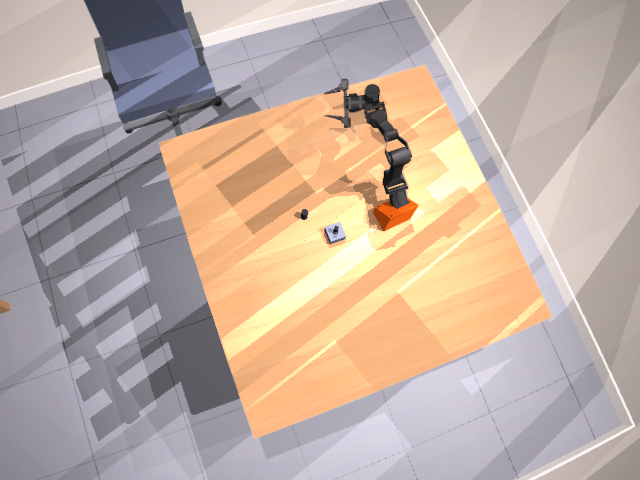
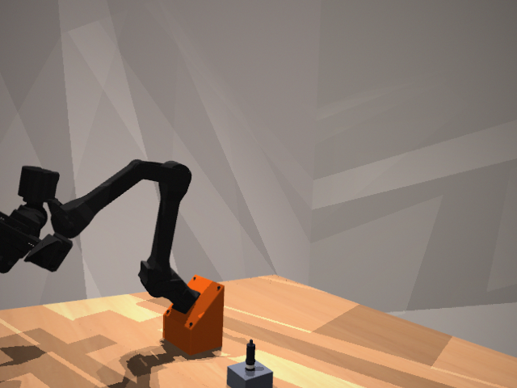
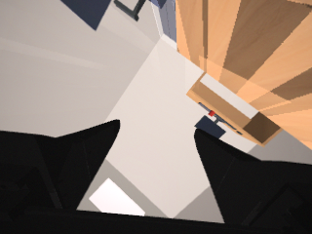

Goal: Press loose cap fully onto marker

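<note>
The grey-blue holder block [image 1: 339, 238] [image 2: 261, 377] sits on the table. The dark marker [image 1: 336, 229] [image 2: 250, 354] stands upright in it, with its narrow tip bare on top. The small dark cap [image 1: 304, 213] stands alone on the table, up and left of the block in the top view; the other views do not show it. My gripper [image 1: 325, 104] [image 3: 157, 128] is open and empty, with its fingers wide apart. It is raised over the table's upper edge in the top view, far from cap and marker. The exterior view cuts it off at the left.
The orange arm base [image 1: 395, 214] [image 2: 204, 330] stands on the table [image 1: 392, 330] [image 2: 283, 292] close to the holder block. An office chair [image 1: 155, 67] stands on the floor beyond the table's upper left edge in the top view.
</note>
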Controlling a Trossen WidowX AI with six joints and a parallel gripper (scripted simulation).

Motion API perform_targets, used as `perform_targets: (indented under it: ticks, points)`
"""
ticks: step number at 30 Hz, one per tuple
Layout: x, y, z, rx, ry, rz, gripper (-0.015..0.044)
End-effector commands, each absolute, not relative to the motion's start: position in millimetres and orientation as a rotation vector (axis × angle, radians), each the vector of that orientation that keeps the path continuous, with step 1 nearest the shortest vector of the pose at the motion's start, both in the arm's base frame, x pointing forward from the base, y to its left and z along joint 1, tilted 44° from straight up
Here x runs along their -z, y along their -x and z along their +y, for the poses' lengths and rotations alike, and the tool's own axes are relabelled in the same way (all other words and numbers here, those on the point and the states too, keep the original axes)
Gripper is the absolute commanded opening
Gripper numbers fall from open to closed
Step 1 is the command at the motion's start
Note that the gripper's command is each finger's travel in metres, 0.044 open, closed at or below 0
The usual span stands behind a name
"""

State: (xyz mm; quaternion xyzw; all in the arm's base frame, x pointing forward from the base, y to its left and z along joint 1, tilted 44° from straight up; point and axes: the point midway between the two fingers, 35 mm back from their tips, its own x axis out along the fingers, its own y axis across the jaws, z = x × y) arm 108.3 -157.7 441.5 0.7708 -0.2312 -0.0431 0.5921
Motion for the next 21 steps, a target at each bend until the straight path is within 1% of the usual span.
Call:
perform_targets:
  ticks: [1, 6, 11, 21]
  points:
    - [-442, -109, -159, 0.097, -1.788, -0.54, 0.0374]
    - [-452, -123, -203, 0.083, -1.67, -0.602, 0.0247]
    - [-433, -161, -249, 0.216, -1.577, -0.594, 0.0247]
    - [-379, -224, -271, 0.426, -1.484, -0.407, 0.0247]
